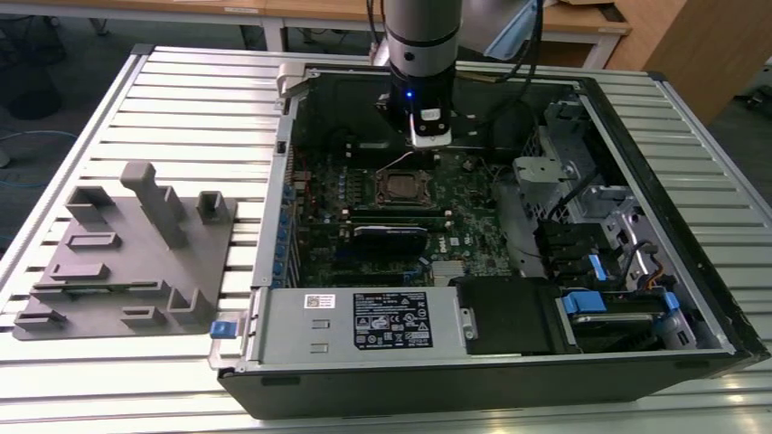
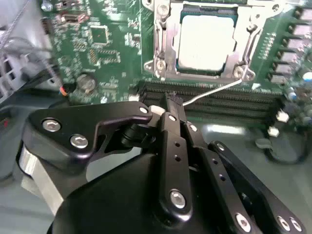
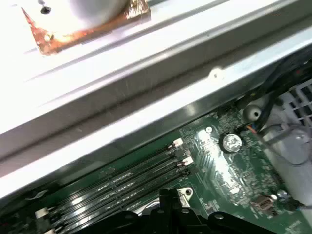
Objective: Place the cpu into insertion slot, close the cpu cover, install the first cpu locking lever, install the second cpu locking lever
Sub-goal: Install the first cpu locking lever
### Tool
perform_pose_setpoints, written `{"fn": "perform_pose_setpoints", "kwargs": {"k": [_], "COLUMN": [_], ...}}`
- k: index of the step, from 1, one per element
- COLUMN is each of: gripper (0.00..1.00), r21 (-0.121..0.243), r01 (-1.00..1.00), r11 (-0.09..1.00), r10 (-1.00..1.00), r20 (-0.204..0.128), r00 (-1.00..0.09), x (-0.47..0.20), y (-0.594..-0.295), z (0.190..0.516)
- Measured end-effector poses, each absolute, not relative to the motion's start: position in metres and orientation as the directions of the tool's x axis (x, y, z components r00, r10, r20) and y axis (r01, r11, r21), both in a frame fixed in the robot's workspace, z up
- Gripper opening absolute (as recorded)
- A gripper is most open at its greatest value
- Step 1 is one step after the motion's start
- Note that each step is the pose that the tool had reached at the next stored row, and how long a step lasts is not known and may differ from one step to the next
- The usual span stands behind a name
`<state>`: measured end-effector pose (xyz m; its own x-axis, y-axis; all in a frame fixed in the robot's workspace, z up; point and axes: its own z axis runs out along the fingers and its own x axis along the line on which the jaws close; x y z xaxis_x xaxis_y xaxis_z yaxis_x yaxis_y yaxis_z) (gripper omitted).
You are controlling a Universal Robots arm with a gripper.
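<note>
Tool (image 2: 171, 100): black fingers (image 2: 174, 146) pressed together with nothing between them, tips just above the long memory slots (image 2: 229, 100) next to the socket; in the exterior view it hung under the grey arm (image 1: 421, 36) over the far part of the board.
Cpu (image 2: 207, 41): lay flat in the slot (image 1: 402, 187), its pale metal top showing through the frame's cut-out.
Cover (image 2: 163, 36): silvery frame lay down around the chip, flat on the socket.
Lever (image 2: 214, 92): a thin bright wire rod stood out from the socket's corner and ran across the memory slots towards the fingertips; whether it was latched, I could not tell.
Board (image 2: 112, 44): green, lying inside the open computer case (image 1: 627, 163), with a coin battery (image 3: 231, 142) near loose wires in the first wrist view.
Surface (image 1: 181, 99): ribbed metal, carrying the case and, at the exterior view's left, a grey fixture (image 1: 127, 253) with upright posts, well apart from the arm.
Power unit (image 1: 362, 318): grey box with a label at the near edge of the case.
</note>
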<state>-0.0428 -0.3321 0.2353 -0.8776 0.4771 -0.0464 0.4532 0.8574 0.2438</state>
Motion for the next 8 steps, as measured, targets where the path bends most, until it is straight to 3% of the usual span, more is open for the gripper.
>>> {"fn": "perform_pose_setpoints", "kwargs": {"k": [1,8], "gripper": [0.1,0.1], "r21": [0.222,0.219], "r01": [0.453,0.453], "r11": [0.863,0.864], "r10": [0.476,0.476], "r20": [-0.058,-0.06], "r00": [-0.878,-0.878], "x": [-0.0428,-0.0428], "y": [-0.3321,-0.3321], "z": [0.2357,0.2357]}}
